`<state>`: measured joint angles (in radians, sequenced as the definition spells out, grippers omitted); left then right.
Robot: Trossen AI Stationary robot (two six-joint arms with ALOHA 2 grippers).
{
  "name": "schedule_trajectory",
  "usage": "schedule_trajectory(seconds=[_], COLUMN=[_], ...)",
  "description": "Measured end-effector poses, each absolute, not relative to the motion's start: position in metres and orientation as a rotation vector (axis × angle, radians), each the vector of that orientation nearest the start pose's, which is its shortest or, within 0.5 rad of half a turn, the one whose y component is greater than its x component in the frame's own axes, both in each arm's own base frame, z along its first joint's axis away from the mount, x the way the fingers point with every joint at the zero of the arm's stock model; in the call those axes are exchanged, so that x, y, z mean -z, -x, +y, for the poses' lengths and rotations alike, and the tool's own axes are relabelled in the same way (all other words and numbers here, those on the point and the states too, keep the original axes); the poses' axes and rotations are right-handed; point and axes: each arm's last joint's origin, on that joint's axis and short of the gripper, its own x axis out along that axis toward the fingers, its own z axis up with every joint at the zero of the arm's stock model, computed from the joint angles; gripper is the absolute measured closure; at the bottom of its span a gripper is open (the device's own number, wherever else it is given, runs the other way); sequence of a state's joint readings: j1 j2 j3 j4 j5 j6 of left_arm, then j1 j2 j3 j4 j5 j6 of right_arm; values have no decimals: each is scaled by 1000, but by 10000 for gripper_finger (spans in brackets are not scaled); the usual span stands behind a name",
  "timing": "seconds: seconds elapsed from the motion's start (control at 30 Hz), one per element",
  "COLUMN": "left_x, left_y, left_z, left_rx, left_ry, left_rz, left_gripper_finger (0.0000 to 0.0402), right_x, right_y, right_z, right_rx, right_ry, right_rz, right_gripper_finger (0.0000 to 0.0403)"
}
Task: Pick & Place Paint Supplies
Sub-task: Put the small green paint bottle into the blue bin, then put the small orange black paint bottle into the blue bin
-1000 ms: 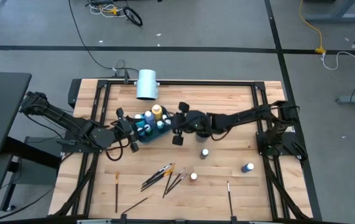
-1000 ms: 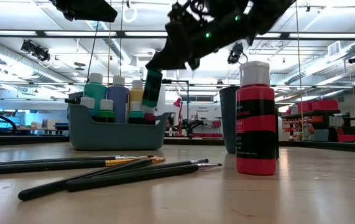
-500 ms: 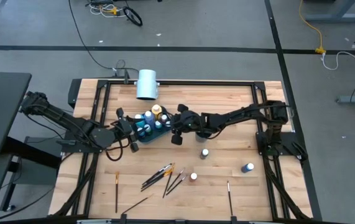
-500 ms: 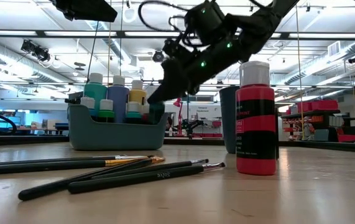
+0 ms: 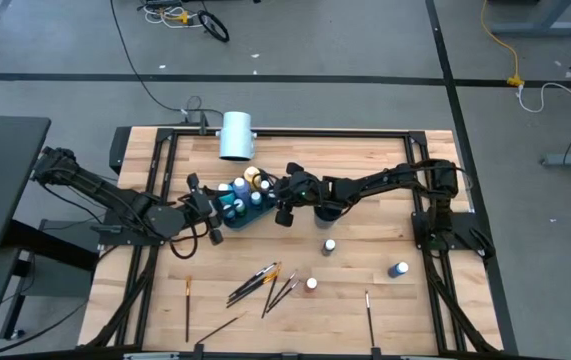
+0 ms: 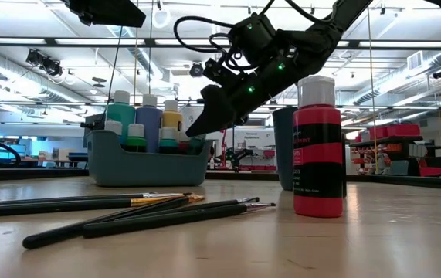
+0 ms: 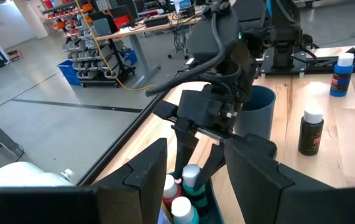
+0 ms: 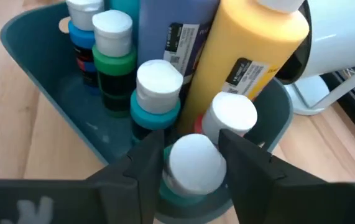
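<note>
A grey-teal bin (image 5: pixel 240 203) stands mid-table, holding several paint bottles. My right gripper (image 5: pixel 278 203) reaches from the table's right over the bin's right end, part open around a teal, white-capped paint bottle (image 8: pixel 193 168) that stands in the bin beside the yellow bottle (image 8: pixel 245 56). My left gripper (image 5: pixel 210 210) waits at the bin's left end, its fingers (image 7: pixel 146 174) apart, with bottles showing between them. Three loose bottles (image 5: pixel 330 245) (image 5: pixel 311 284) (image 5: pixel 399 269) stand on the table. Paintbrushes (image 5: pixel 260 282) lie flat toward the near edge. My right gripper has let go of the teal bottle's white cap (image 8: pixel 196 163), one finger (image 8: pixel 146 171) on each side. The fingers slant down from the table's right. The bottle stands upright in the bin's right end. I cannot tell whether my left gripper touches the bin.
A large white cylinder (image 5: pixel 236 136) lies at the far edge behind the bin. A dark cup (image 7: pixel 255 112) stands under the right arm. A red bottle (image 6: pixel 317 154) rises close to the low camera. Single brushes (image 5: pixel 187 305) (image 5: pixel 368 312) lie near the near edge.
My right gripper has moved down, carrying the teal bottle from a tilted hold above the bin's right end into the bin. The bottle now stands upright among the others. The left arm has kept still.
</note>
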<state>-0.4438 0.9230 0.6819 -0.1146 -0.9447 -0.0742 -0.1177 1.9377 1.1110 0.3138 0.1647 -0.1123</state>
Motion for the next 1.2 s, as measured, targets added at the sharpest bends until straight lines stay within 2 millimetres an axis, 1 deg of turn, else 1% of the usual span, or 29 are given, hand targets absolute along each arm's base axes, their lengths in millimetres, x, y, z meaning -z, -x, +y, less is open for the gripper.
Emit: schedule_trajectory(seconds=[0.33, 0.47, 0.57, 0.77, 0.9, 1.07, 1.2], left_x=[-284, -284, -284, -284, -284, -284, -284], left_y=[-184, -184, -184, -184, -184, -184, -184], left_z=[-61, -61, -61, -61, -61, -61, -61], left_rx=[-505, -505, -505, -505, -505, -505, -505], left_ry=[-158, -158, -158, -158, -158, -157, -157], left_rz=[257, 258, 258, 258, 258, 257, 257], left_gripper_finger=[231, 231, 231, 231, 231, 231, 231], right_x=[-170, -186, -201, -237, -256, -267, -262], right_y=[-407, -402, -397, -385, -374, -361, -354], right_z=[-53, -50, -42, -14, 10, 46, 74], right_rx=[257, 224, 137, -87, -286, -542, -661], right_ry=[108, 80, 65, 1, 25, 26, 49], right_rz=[476, 454, 443, 372, 341, 334, 380], right_gripper_finger=[239, 238, 238, 238, 238, 238, 238])
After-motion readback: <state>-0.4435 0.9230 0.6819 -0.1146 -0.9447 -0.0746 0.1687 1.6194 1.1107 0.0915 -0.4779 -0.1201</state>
